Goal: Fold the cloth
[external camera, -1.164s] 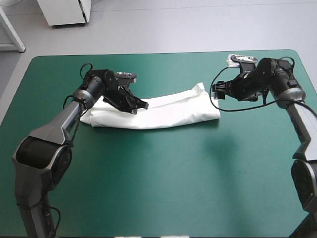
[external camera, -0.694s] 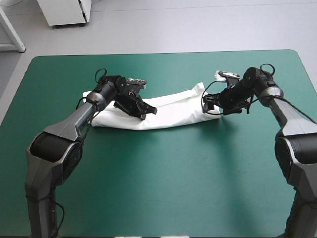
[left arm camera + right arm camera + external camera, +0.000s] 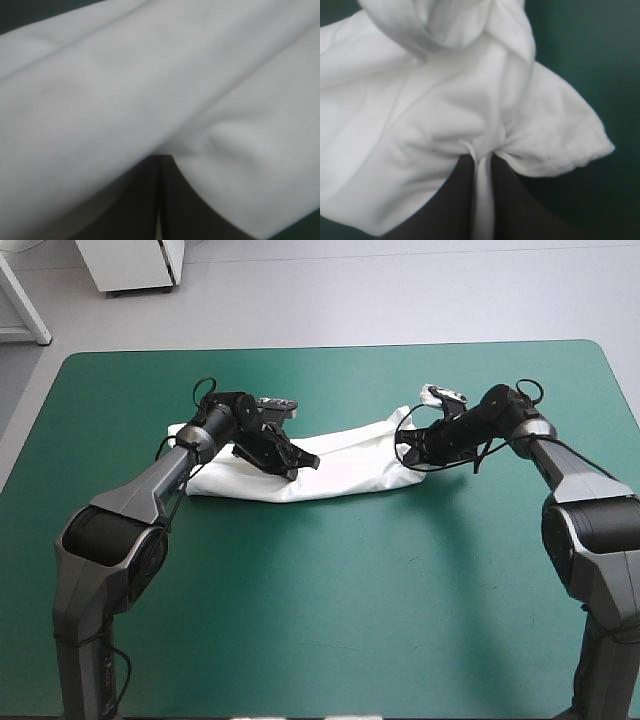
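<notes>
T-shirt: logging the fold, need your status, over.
Left gripper jaws shut on nothing, only resting on the T-shirt. Right gripper jaws shut on the T-shirt. T-shirt a long folded band. Nothing in the way.

plain white t-shirt (image 3: 350, 458), teal-green table cover (image 3: 330, 620), black end effector fingers (image 3: 515, 212)

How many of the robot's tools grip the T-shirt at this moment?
1. The left tool is shut on nothing and only rests on the T-shirt near its middle; the right tool is shut on its right end.
</notes>
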Robot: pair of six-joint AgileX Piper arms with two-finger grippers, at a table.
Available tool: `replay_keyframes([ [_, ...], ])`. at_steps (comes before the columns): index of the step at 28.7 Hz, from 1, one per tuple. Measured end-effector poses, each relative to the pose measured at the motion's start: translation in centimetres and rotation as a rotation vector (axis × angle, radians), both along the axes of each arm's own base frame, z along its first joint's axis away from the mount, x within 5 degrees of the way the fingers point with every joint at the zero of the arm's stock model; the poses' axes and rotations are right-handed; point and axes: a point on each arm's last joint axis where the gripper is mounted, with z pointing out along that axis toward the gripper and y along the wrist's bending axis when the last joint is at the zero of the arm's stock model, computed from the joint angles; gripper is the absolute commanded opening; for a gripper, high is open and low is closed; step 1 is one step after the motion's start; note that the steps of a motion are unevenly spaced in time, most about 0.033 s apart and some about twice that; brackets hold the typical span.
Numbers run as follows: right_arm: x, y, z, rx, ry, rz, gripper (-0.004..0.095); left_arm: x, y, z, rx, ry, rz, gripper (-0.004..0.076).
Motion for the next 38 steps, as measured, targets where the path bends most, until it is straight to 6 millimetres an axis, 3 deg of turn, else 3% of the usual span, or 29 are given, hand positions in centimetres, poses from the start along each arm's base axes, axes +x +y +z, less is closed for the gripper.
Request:
replay_keyframes([
  [2, -0.3, 0.0, 1.1, 0.000, -0.021, 0.004, -0.0015, -0.1, -0.3, 0.0, -0.002, -0.005, -0.005, -0.0009],
  [10, -3.3, 0.0, 10.2, 0.039, -0.212, 0.009, -0.0015, -0.4, -2.3, -0.1, -0.054, -0.024, -0.018, -0.0009],
  [15, -5.0, 0.7, 15.0, 0.066, -0.309, 0.042, -0.0015, -1.6, -5.1, -0.2, -0.079, -0.035, -0.068, -0.0009],
  [18, -5.7, 1.5, 17.0, 0.081, -0.334, 0.066, -0.0015, -2.5, -6.8, -0.3, -0.098, -0.032, -0.098, -0.0009],
  [22, -6.0, 2.1, 17.9, 0.080, -0.343, 0.089, -0.0015, -3.1, -7.9, -0.3, -0.110, -0.033, -0.116, -0.0009],
  [28, -6.0, 1.9, 17.7, 0.045, -0.344, 0.091, -0.0015, -2.9, -7.0, 0.3, -0.114, -0.011, -0.104, -0.0009],
  [32, -6.0, 1.9, 17.8, 0.044, -0.349, 0.090, -0.0015, -2.7, -4.8, 1.7, -0.086, 0.018, -0.098, -0.0009],
  [38, -6.0, 1.9, 17.9, 0.045, -0.351, 0.090, -0.0015, -2.7, 0.3, 7.4, -0.096, -0.063, -0.065, -0.0009],
])
